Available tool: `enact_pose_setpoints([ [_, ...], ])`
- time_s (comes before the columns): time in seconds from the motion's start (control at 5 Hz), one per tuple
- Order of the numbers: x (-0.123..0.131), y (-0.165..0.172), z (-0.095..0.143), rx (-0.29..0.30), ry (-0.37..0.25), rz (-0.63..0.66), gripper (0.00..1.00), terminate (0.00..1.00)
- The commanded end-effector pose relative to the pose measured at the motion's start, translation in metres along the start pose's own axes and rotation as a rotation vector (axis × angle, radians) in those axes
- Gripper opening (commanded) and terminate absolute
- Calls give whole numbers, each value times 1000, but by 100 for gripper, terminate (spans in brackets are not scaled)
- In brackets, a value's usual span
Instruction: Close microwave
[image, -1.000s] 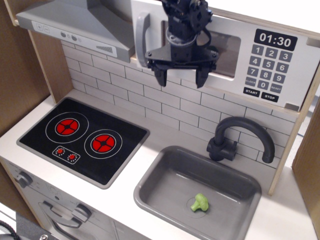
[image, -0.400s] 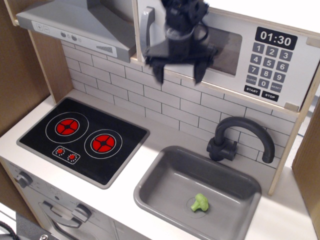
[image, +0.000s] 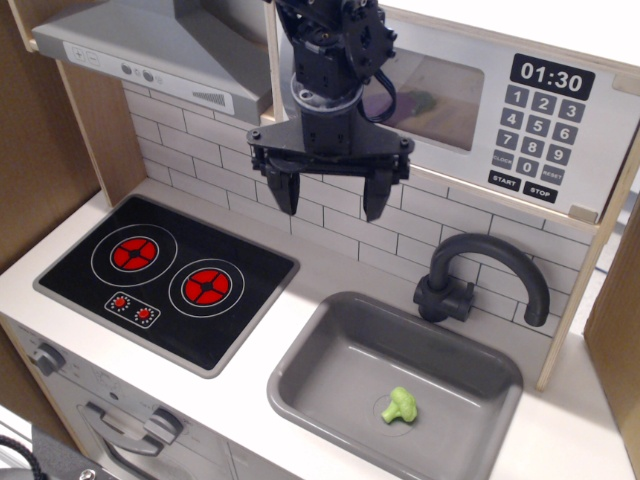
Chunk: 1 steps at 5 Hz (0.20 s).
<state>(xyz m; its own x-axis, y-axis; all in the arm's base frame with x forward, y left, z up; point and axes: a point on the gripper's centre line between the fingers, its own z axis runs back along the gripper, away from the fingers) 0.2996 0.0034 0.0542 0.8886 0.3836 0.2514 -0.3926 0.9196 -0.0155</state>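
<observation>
Hanging in front of the white brick-pattern backsplash (image: 340, 215), my black two-fingered tool (image: 326, 195) points downward with its fingers spread wide apart and nothing between them. It sits above the back of the white worktop (image: 300, 262), between the black two-burner hob with red rings (image: 165, 275) on one side and the black curved tap (image: 480, 275) on the other. Behind and above my arm is the pale wooden toy microwave (image: 480, 100), mounted high on the wall; its wide white-grey door with the clear window looks flush against the box, though my arm covers the handle end. Its black keypad reads 01:30. A grey slanted range hood (image: 160, 45) hangs beside it. Below, a small green broccoli piece (image: 400, 406) lies in the grey sink (image: 300, 385).
</observation>
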Motion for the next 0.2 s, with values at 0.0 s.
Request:
enact_pose_setpoints([
  [0.0,6,3,20,-21,-45,3,100,100],
])
